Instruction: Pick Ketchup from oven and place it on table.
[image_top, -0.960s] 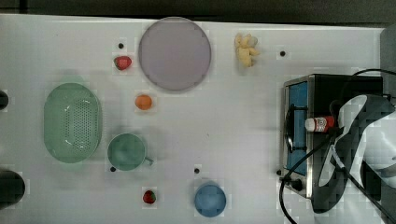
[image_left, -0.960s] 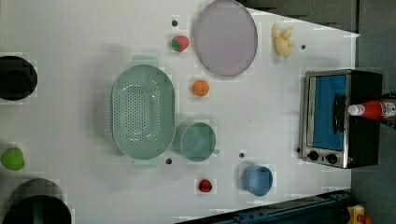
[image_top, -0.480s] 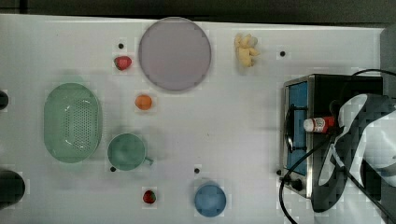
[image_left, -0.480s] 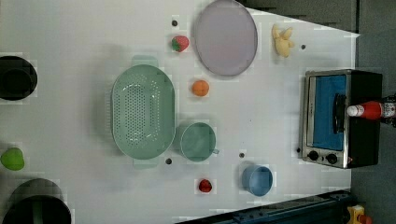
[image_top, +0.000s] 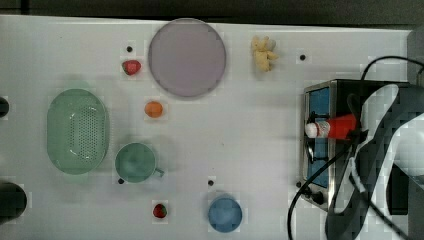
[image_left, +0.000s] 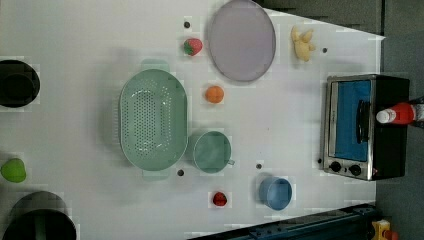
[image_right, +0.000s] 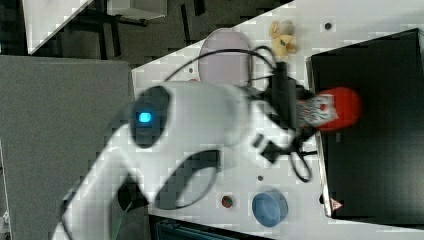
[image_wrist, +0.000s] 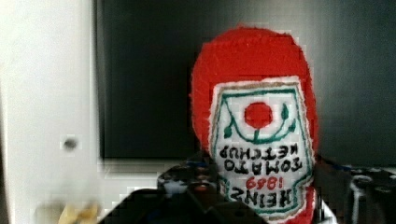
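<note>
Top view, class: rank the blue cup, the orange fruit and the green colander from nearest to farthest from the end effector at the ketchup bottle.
End effector at the ketchup bottle, over the oven, on the top view's right.
1. Blue cup: bottom centre.
2. Orange fruit: left of centre.
3. Green colander: far left.

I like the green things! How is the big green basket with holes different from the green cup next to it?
The green basket is oval, and the green cup is round. The basket is much bigger than the cup. The basket's bottom is full of little holes, while the cup's bottom looks solid. Both are the same pale green, and both sit open side up on the white table.
</note>
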